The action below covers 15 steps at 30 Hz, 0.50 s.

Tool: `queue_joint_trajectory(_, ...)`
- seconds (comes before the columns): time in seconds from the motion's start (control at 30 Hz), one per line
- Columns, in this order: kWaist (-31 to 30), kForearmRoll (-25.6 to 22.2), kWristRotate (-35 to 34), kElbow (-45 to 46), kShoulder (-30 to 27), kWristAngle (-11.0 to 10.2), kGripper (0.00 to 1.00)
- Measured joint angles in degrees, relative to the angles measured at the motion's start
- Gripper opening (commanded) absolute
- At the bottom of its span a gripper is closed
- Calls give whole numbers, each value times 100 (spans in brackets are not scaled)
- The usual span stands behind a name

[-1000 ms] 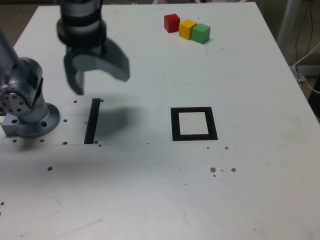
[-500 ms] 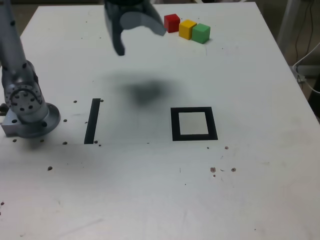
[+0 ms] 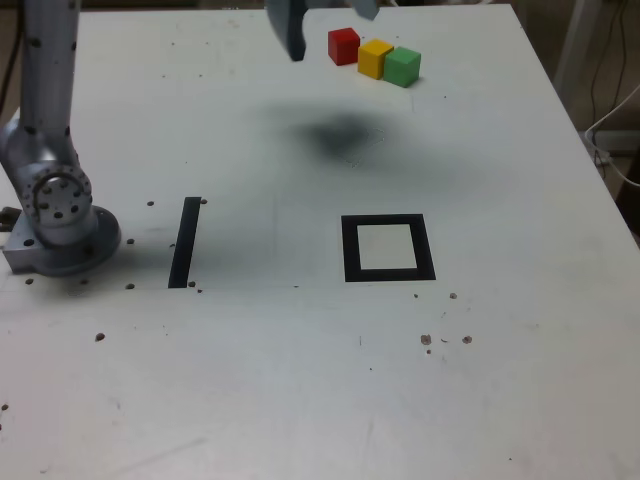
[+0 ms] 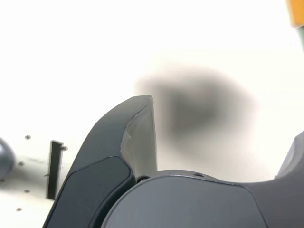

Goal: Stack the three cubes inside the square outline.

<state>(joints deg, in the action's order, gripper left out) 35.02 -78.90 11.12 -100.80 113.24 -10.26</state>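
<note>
Three small matte cubes sit in a touching row on the white counter (image 3: 520,330): the red cube (image 3: 343,46), the yellow cube (image 3: 375,58) and the green cube (image 3: 402,67), all plain with crisp edges. They lie well beyond the square outline (image 3: 388,248), a thick black tape frame around a white centre. The tool (image 3: 325,22), with dark curved smooth fingers (image 4: 137,137), hangs spread and empty high above the counter, short of the cubes.
</note>
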Motion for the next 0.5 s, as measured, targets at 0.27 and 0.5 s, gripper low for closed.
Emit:
queue_joint_trajectory(0.27, 388, -262, 216, -888, 784, 60, 99)
queue_joint_trajectory(0.5, 636, -426, 355, -1494, 1354, 56, 99)
